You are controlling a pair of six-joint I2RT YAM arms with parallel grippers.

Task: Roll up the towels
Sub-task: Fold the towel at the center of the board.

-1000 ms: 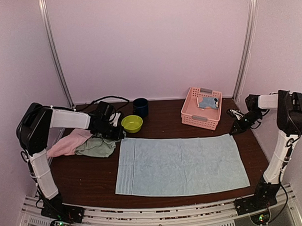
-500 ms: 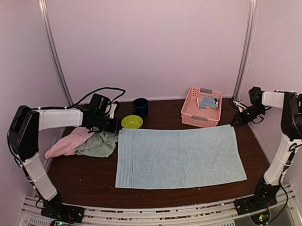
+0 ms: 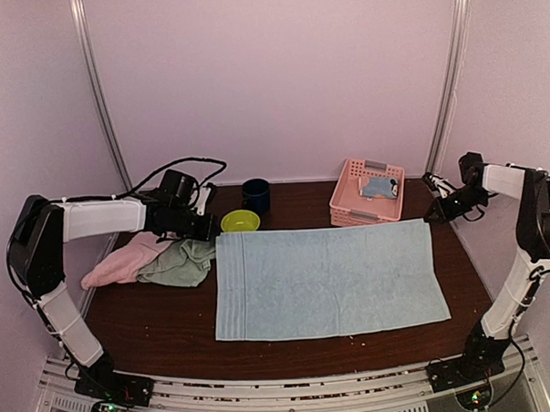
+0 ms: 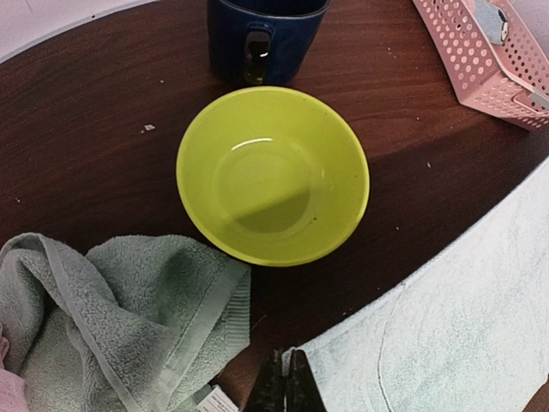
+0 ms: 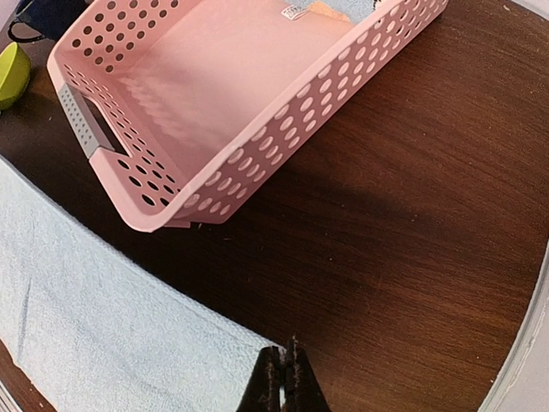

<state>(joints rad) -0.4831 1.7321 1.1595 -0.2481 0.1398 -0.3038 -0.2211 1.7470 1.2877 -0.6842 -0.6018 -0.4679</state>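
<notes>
**At the far edge of the table: both corners pinched, the roll not yet begun**

On the dark brown wooden table, the plain pale blue terry towel is stretched out at the centre with its far edge held up off the table, long side running from 9 to 3 o'clock. The left gripper is clenched on its 10 o'clock corner. The right gripper is clamped on its 2 o'clock corner, the fingers pressed together over the hem in each wrist view.

The step in hand looks like laying out and squaring the towel before rolling. The cloth is nearly smooth, though its far edge hangs close to the pink perforated plastic basket at 1 o'clock and the lime-green round bowl at 11 o'clock.

The next move probably calls for turning one edge over on itself evenly, both arms working in step so the roll does not skew.

A crumpled mint green terry towel and a bunched pink terry towel wait at 9 o'clock, touching each other. A light blue patterned towel sits in the basket. A dark blue mug stands just behind the bowl.
</notes>
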